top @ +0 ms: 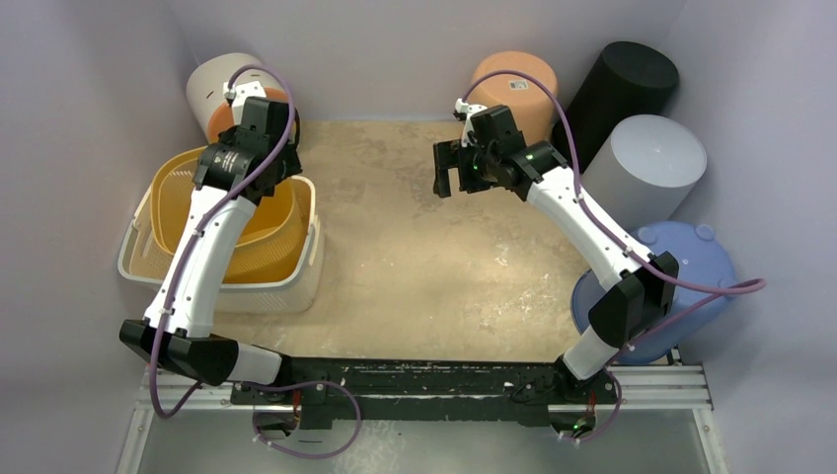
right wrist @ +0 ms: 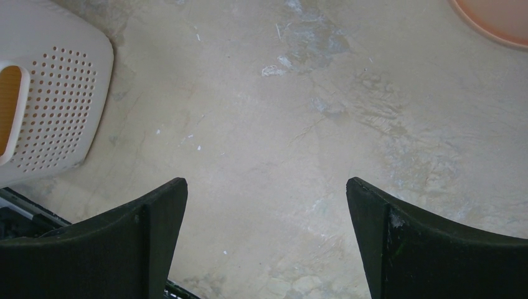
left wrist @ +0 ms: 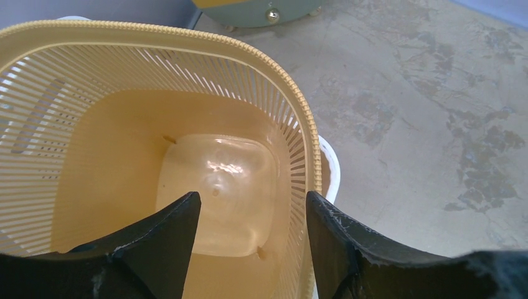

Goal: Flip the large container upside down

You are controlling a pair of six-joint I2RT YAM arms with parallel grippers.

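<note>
The large container, a yellow slatted basket (top: 266,247) (left wrist: 124,156), stands mouth up, nested inside a wider white perforated basket (top: 286,291) (right wrist: 56,106). My left gripper (top: 259,158) (left wrist: 252,196) hovers over the yellow basket's right rim with its jaws open. One finger is over the inside and the other is at the rim, and neither grips anything. My right gripper (top: 446,173) (right wrist: 266,184) hangs open above the bare tabletop in the middle, holding nothing.
Upturned bins ring the table: a white one (top: 212,84) and an orange one (top: 222,118) behind the baskets, and a peach one (top: 513,84), a black one (top: 627,84) and a grey one (top: 651,158) at the back right. A blue tub (top: 691,267) sits by the right arm's base.
</note>
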